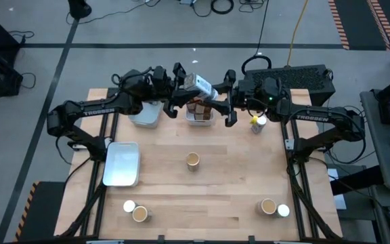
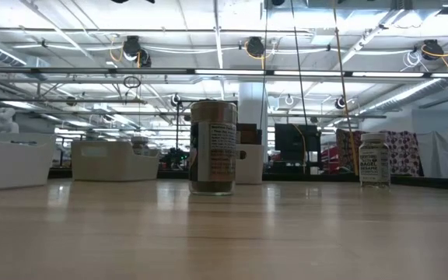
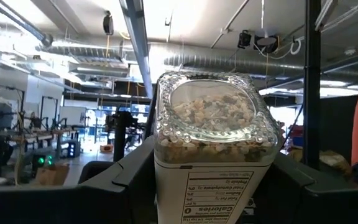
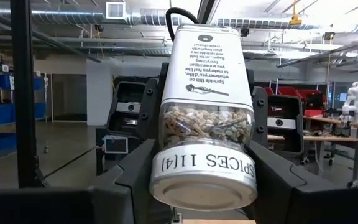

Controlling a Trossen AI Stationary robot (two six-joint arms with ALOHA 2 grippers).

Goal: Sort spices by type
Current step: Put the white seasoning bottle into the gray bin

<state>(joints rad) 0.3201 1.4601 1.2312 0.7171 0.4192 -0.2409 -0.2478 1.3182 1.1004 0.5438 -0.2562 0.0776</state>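
A spice jar (image 1: 199,85) with a white label, a clear glass body and a white lid hangs tilted in the air over the table's far middle, between my two grippers. My left gripper (image 3: 207,186) comes at it from the left and is shut on it. My right gripper (image 4: 204,180) comes from the right and is closed on its lid end. The jar's glass base (image 3: 213,112) faces the left wrist camera, and its lid (image 4: 204,177) faces the right one. Below the jar, a small tray (image 1: 200,115) holds dark brown packets. My left gripper pinches the jar's labelled body (image 3: 207,193) between its two fingers, one on each side. The fingers slant upward and come from the table's left. The jar is lifted clear and tilted, its base end upward. My right gripper has its two fingers on opposite sides of the jar's lid end (image 4: 166,168), coming from the table's right and slanting upward. The lid end is the lower one, and the jar's body rises away from it, clear of the table.
A tan-topped jar (image 1: 193,160) stands mid-table. Two jars (image 1: 135,210) stand near the front left, two (image 1: 275,208) near the front right, and one (image 1: 257,123) at the far right. Pale trays sit at the left (image 1: 121,163) and the far left (image 1: 145,112).
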